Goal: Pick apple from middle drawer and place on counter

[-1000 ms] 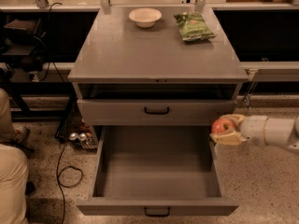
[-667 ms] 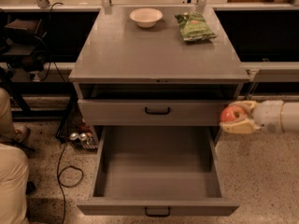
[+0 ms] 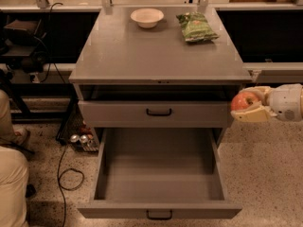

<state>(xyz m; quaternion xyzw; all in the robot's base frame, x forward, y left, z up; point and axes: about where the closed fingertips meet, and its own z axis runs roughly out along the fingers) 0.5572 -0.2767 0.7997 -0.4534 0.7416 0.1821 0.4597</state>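
My gripper reaches in from the right edge and is shut on the red apple, which has a yellowish patch. It holds the apple in the air just right of the cabinet, level with the upper drawer front and below the counter's edge. The middle drawer is pulled wide open below and left of the gripper, and its grey box interior holds nothing. Its black bar handle is at the bottom. The grey counter lies above and to the left of the apple.
A white bowl and a green snack bag sit at the back of the counter. A shut drawer front with a black handle is above the open drawer. A person's legs, cables and cans are on the floor at left.
My gripper has risen with the apple and moved slightly right, from beside the open drawer to the level of the upper drawer front. The drawer has not moved.
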